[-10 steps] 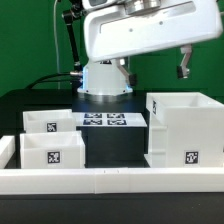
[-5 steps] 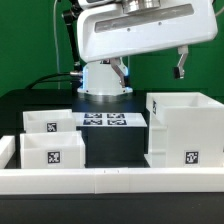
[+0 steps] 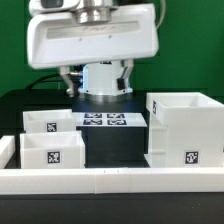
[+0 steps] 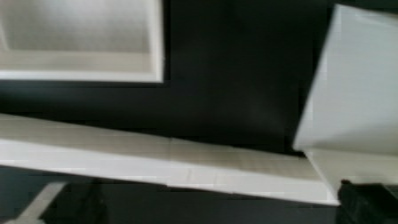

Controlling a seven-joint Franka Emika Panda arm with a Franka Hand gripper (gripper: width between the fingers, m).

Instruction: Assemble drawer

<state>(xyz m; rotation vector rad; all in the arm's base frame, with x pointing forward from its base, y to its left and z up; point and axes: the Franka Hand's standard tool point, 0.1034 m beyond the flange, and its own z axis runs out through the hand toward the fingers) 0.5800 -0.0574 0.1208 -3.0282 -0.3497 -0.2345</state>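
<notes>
The gripper (image 4: pixel 205 200) is being held aloft, spread and empty. The housing (image 3: pixel 183 130) is sitting at the exterior view's right, the back tray (image 3: pixel 50 122) and front tray (image 3: pixel 48 152) at its left. Probably a tray wall should be straddled squarely before closing.

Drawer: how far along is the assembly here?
Done: nothing yet; the housing stands empty. In hand: nothing; the gripper is open, holding no part. Left: the rear tray and the front tray, loose at the exterior view's left, must go into the housing.
</notes>
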